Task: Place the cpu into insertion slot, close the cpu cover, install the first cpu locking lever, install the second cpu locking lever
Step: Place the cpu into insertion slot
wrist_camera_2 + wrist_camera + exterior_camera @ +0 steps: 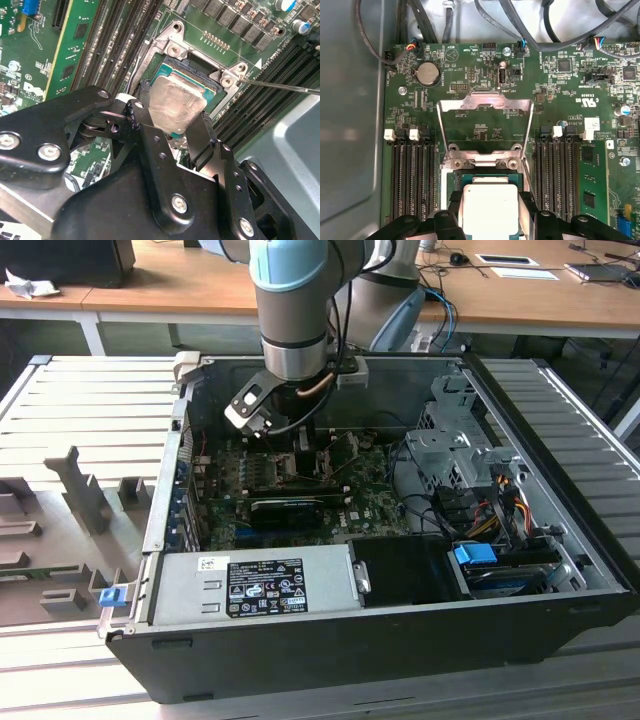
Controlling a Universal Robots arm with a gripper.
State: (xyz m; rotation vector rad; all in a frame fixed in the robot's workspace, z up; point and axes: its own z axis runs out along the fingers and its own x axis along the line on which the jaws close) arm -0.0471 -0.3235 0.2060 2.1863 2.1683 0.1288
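**Exterior view**
- Case: computer case (400, 640), top open, lying on a ribbed grey table (90, 410).
- Inside: green motherboard (350, 495) on the floor. Power supply (260, 585) along the near wall. Drive cage (450, 440) and cable bundle (490, 510) at the exterior view's right.
- Arm: arm (290, 310) reaching down into the case from the far side, wrist above the board's far half.
- In the way: long black card (285, 510) just near of the wrist.

**Second wrist view**
- Pincer: gripper (175, 109) parted only by the chip's width, fingers (150, 137) pressed on two opposite edges of the cpu.
- Cpu: cpu (177, 100) silver face up, over the insertion slot (192, 70). Fully seated or not: cannot tell.
- Around: memory slots (115, 45) on both sides. Thin metal rod (285, 87) jutting past one corner of the slot.

**First wrist view**
- Cover: cpu cover (485, 102) swung open, clear of the slot, board visible through its window.
- Slot: chip between the black fingers, above the dark frame.
- Around: coin battery (426, 74) beyond the cover. Dark cables (520, 20) draped along the board's edge.
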